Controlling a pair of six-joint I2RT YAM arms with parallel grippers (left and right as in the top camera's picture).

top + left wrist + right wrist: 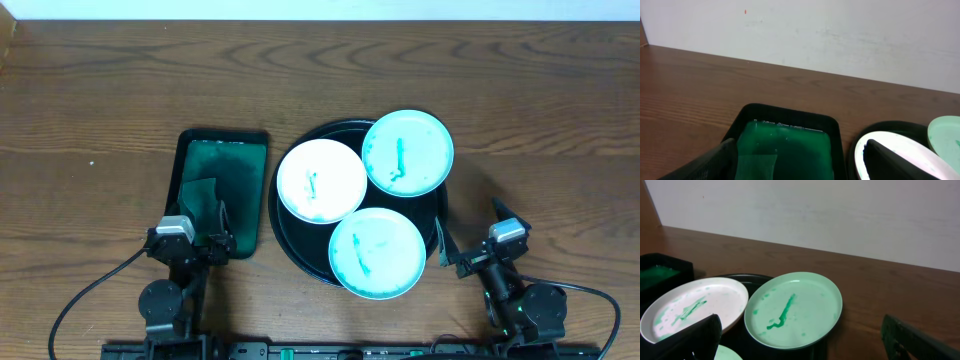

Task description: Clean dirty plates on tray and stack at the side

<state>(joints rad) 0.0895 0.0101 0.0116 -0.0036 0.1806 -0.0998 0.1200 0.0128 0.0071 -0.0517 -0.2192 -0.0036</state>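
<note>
Teal-smeared and uncleaned, all three plates [321, 180] sat on the tray [295, 240] — right of the left gripper [801, 145], left of the right gripper [800, 320] — none stacked aside, both jaws parted and empty, every step outstanding.

Before me the left plate [321, 180] is white with faint teal smears. The far plate [407, 152] and near plate [377, 253] are pale mint, each with a teal-green streak and specks. The tray [288, 238] is glossy black, the small tray [183, 160] is dark green, the table [100, 90] is brown wood grain, and the wall [840, 30] is white.
</note>
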